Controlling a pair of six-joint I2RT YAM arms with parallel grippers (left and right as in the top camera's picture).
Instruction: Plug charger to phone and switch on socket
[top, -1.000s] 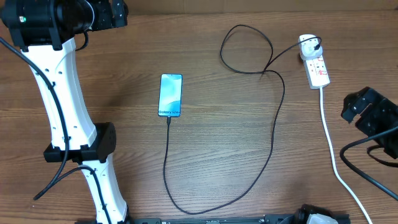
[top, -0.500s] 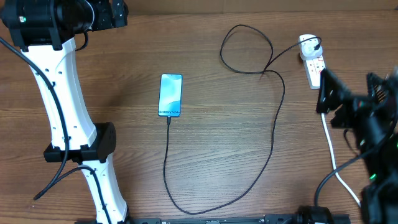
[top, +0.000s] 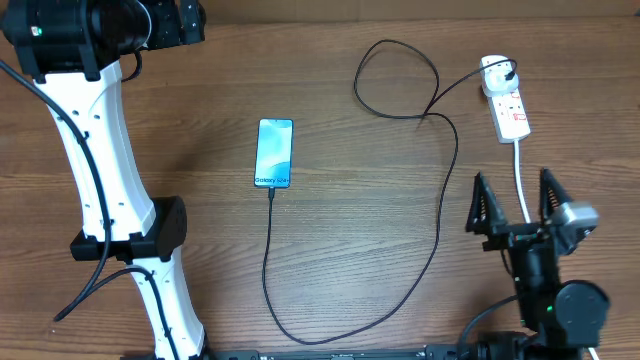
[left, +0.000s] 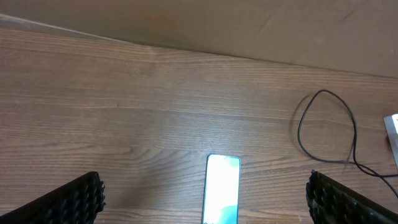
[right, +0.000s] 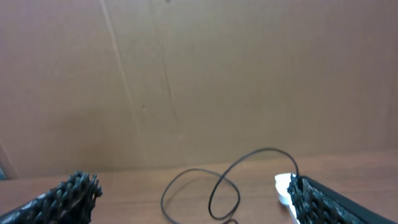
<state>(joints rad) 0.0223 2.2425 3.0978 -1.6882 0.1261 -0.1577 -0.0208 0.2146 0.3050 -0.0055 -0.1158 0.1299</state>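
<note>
The phone (top: 275, 152) lies flat mid-table, teal screen up; it also shows in the left wrist view (left: 222, 190). The thin black charger cable (top: 441, 215) runs from the phone's near end (top: 271, 192), curves round the front, loops at the back (right: 211, 186) and ends at the white plug (top: 496, 72) in the socket strip (top: 510, 110). My left gripper (left: 204, 180) is open and empty, high above the table. My right gripper (top: 514, 205) is open and empty, just in front of the strip, high above the table. Its wrist view (right: 191, 185) faces the cable loop.
The left arm's white links (top: 95, 170) stand along the table's left side. A brown board wall (right: 199, 74) closes the back edge. The strip's thick white cord runs down the right side under the right arm.
The right arm has swung in from the right edge to the front right; its open gripper now sits just in front of the strip. The left arm, phone and cable have not moved.
</note>
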